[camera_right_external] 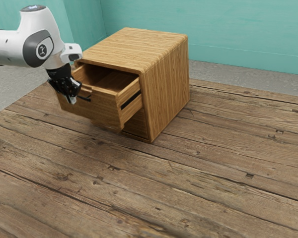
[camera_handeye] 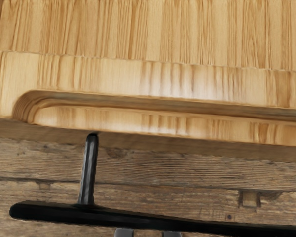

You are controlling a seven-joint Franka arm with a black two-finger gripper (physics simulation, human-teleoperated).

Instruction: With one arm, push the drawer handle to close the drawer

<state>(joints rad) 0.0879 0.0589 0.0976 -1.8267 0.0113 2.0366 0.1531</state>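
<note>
My gripper [camera_right_external: 71,95] is at the outer side of the upper drawer's front, close by the black handle [camera_right_external: 85,98]. The drawer [camera_right_external: 103,110] stands well out of the wooden cabinet [camera_right_external: 168,84], its inside visible from above. In the wrist view the handle [camera_handeye: 138,218] is a long dark bar on a post, running along the drawer front [camera_handeye: 138,123]. Two grey fingertips of my gripper [camera_handeye: 148,233] stand apart with a gap between them, right by the bar; contact with it cannot be made out.
A lower drawer front [camera_right_external: 135,130] is partly visible beneath the pulled-out one. The cabinet stands on a plank surface [camera_right_external: 198,173], with teal walls [camera_right_external: 238,29] behind it and grey floor [camera_right_external: 5,87] beyond the planks.
</note>
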